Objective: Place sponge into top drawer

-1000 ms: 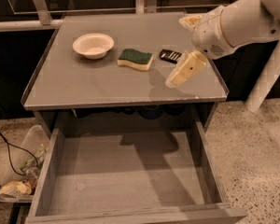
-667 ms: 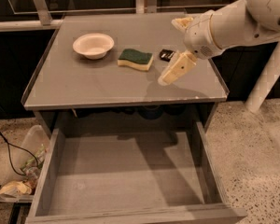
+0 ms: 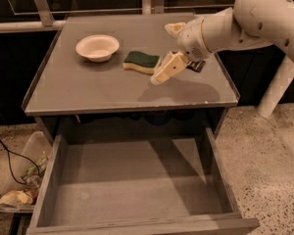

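The sponge (image 3: 141, 61), dark green on top over pale yellow foam, lies flat on the grey cabinet top (image 3: 103, 89), right of centre. My gripper (image 3: 162, 54) hangs just right of the sponge, above the top, apart from it. Its two cream fingers are spread open and hold nothing; the lower fingertip (image 3: 158, 77) points down-left close to the sponge's right end. The top drawer (image 3: 137, 225) is pulled fully out below the cabinet top, a wide shallow grey box with nothing lying in it.
A white bowl (image 3: 97, 47) sits left of the sponge. A flat black object (image 3: 197, 65) lies partly hidden behind my wrist. A bin with clutter and a cable (image 3: 19, 190) stands on the floor at left. A white post (image 3: 277, 87) stands at right.
My arm has moved left across the cabinet top, bringing the open gripper from near the right edge to just beside the sponge. The sponge, bowl and drawer have not moved.
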You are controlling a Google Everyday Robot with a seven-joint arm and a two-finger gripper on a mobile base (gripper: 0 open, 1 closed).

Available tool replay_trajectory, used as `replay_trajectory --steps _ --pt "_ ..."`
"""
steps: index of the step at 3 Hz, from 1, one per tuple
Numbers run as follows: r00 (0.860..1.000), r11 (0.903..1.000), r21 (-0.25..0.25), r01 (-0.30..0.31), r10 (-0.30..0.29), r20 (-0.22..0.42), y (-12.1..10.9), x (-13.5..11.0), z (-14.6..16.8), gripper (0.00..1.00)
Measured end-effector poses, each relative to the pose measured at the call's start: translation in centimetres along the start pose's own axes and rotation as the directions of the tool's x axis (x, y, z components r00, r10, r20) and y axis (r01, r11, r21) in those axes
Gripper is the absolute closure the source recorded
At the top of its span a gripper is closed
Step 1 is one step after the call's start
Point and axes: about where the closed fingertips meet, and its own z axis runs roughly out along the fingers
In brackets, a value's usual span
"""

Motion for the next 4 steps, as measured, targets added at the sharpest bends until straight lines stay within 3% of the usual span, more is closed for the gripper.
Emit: replay_trajectory --steps 1,2,4 --pt "0.999 0.9989 -0.036 -0.031 0.032 0.018 -0.9 -0.3 2.6 0.0" --pt "0.998 0.995 -0.074 -0.066 0.067 -0.001 -1.4 -0.1 5.4 0.0" --pt "0.99 0.9852 -0.105 -0.135 0.129 -0.062 -1.8 2.2 8.3 0.0"
